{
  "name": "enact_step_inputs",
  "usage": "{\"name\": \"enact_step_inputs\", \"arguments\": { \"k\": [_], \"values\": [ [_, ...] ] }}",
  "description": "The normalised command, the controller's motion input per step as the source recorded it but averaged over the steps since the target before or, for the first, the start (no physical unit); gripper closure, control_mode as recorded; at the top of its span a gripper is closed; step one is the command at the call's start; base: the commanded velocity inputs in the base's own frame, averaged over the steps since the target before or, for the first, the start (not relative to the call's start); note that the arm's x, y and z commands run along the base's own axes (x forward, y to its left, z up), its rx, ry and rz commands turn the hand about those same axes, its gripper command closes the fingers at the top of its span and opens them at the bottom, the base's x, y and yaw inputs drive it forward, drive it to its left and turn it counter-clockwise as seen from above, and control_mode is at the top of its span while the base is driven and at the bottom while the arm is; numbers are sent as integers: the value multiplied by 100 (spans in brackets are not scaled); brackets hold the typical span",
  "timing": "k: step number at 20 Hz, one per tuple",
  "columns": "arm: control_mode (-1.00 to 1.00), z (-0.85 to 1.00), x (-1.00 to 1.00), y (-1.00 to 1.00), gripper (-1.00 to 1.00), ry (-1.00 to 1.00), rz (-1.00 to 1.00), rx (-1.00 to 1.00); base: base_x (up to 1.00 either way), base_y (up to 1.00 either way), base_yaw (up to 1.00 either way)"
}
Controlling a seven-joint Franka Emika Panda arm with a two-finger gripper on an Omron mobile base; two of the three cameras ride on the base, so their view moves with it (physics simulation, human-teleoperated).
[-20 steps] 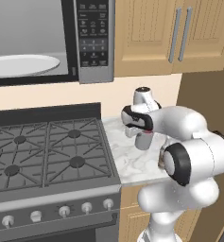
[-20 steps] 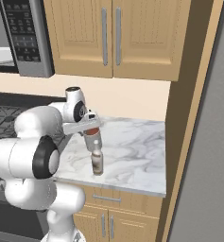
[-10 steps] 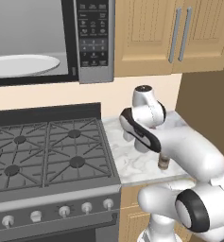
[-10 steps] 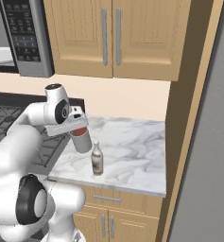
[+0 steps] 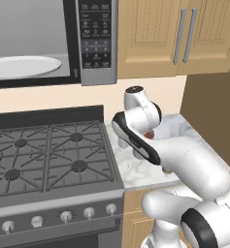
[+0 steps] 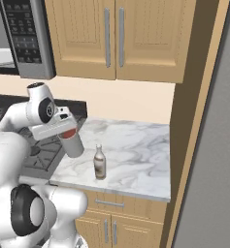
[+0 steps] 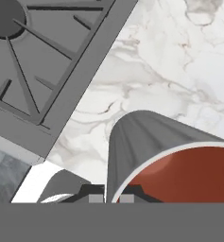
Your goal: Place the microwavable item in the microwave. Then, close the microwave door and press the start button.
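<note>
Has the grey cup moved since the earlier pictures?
Yes. The grey cup, held in the gripper, has risen and moved left, away from the standing bottle, towards the stove.

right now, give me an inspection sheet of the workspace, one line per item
surface: white marble counter beside a grey gas stove.
job's things: small grey cylindrical cup with reddish contents held tilted above the counter's left edge; grey steel microwave open, white round turntable plate bare.
clutter: small brown-and-white bottle upright on the counter, apart from the cup.
gripper: fingers shut on the cup.
cables: nothing seen.
surroundings: light wooden cabinets above, wooden drawers below.
</note>
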Motion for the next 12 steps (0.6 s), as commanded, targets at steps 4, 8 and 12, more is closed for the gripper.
{"name": "enact_step_inputs", "arguments": {
  "k": [4, 8, 12],
  "values": [
    [-100, -22, 0, 29, 100, 12, 6, -4, 0, 0, 0],
    [100, -4, -20, 12, 100, 7, 1, 0, -20, 8, 0],
    [100, 0, 0, 0, 100, 0, 0, 0, -98, 73, 0]
  ]
}}
